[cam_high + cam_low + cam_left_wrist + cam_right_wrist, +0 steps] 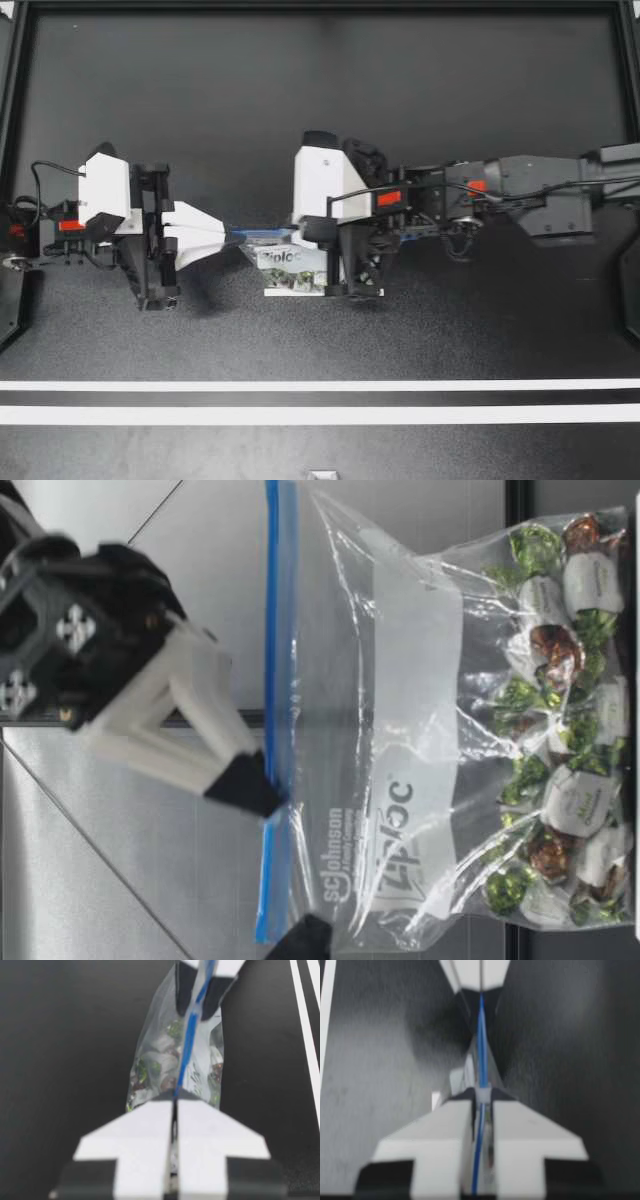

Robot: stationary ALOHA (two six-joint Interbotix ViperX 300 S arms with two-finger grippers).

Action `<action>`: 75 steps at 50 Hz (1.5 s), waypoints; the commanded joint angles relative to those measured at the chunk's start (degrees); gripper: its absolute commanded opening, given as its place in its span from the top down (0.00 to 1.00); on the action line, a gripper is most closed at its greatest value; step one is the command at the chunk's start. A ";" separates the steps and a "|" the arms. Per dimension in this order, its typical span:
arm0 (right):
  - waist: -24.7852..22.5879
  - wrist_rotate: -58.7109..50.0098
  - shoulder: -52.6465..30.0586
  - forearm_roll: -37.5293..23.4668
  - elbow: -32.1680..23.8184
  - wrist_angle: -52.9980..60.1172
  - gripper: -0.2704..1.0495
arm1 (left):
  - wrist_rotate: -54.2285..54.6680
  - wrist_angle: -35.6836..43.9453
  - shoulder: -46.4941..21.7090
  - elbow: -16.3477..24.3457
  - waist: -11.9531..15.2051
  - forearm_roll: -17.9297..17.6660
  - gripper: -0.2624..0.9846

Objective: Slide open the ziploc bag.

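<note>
1. My left gripper (228, 237) is pinched tight on one end of the blue zip strip (262, 236). In the left wrist view its fingers (145, 1130) are closed, with the strip running out ahead between them.
2. My right gripper (302, 236) is clamped on the same strip farther along, its tips at a pale spot (482, 1094).
3. The ziploc bag (295, 272) hangs between the two grippers, zip edge uppermost, with wrapped candies (560, 780) sagging at its bottom near the black table (300, 100).
</note>
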State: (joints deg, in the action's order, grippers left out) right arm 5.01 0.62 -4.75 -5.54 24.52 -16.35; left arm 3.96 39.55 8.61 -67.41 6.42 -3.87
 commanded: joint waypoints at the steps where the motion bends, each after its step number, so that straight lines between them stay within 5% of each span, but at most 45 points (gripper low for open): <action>1: 0.18 0.09 3.78 -0.26 0.97 -0.88 0.90 | -0.09 0.18 0.26 0.00 0.26 -0.35 0.94; 41: 1.32 -0.97 20.48 -0.18 18.28 -2.37 0.90 | -0.88 -0.26 0.26 -0.09 0.35 -1.85 0.94; 75: 1.32 -2.02 22.85 -0.09 21.88 0.26 0.88 | -1.41 -0.26 0.62 0.53 0.26 -1.41 0.93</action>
State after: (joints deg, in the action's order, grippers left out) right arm 5.89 -1.32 17.23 -5.71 46.67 -17.40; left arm 2.90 39.11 8.35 -67.32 6.50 -5.54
